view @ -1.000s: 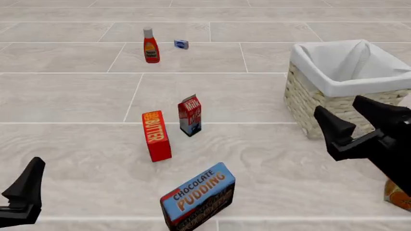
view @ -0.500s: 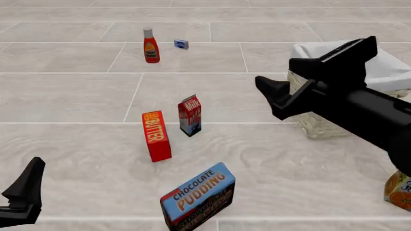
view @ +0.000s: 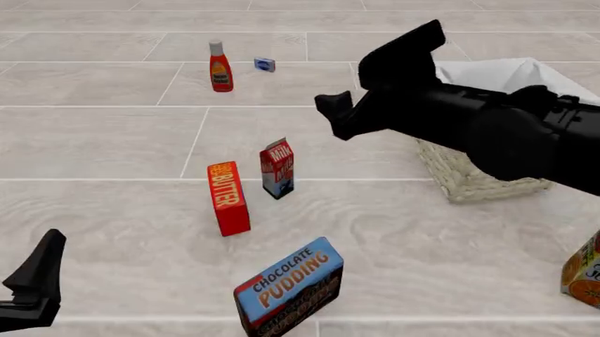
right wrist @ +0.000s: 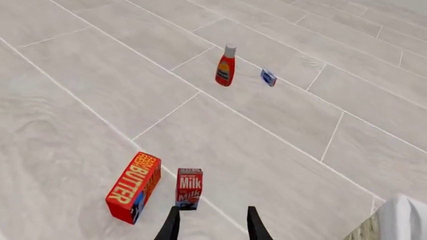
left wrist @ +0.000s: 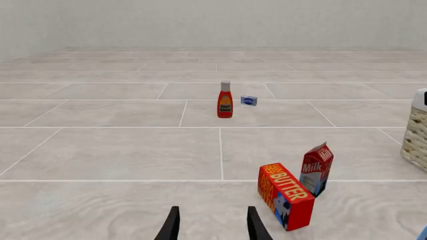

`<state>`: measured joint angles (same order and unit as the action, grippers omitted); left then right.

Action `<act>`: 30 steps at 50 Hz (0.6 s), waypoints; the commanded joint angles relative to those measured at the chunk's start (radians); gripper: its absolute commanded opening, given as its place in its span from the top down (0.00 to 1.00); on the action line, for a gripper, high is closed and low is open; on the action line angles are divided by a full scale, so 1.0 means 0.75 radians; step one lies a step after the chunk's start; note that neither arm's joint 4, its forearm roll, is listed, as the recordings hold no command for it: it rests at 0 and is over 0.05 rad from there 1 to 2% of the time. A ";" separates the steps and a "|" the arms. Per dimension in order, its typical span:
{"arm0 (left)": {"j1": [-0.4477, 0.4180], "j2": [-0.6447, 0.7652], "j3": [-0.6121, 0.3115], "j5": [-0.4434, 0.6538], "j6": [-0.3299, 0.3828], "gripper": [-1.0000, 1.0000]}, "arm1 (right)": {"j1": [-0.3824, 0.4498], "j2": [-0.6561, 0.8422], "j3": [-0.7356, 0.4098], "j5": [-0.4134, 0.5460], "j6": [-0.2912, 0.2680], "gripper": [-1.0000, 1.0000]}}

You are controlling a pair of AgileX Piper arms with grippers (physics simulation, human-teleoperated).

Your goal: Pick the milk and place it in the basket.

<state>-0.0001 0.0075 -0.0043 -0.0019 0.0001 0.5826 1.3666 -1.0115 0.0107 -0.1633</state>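
Right pincer (view: pixel 375 74) now nearer the milk (view: pixel 277 168), open, empty.

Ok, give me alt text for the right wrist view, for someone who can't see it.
The open right gripper looks down at a small red-and-blue gable-topped milk carton standing on a pale tiled surface beside a red butter box. Farther off stand a red ketchup bottle and a small blue packet; the white-lined wicker basket shows at one corner.
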 commanded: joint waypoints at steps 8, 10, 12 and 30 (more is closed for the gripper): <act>0.000 0.000 0.000 0.000 0.000 0.00 | 0.011 0.244 -0.176 0.031 0.037 0.00; 0.000 0.000 0.000 0.000 0.000 0.00 | 0.019 0.271 -0.179 0.015 0.044 0.00; 0.000 0.000 0.000 0.000 0.000 0.00 | 0.024 0.294 -0.185 0.004 0.054 0.00; 0.000 0.000 0.000 0.000 0.000 0.00 | 0.025 0.523 -0.304 -0.059 0.076 0.00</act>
<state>-0.0002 0.0075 -0.0043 -0.0019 0.0001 0.6018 1.6697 -1.1890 -0.0147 -0.1172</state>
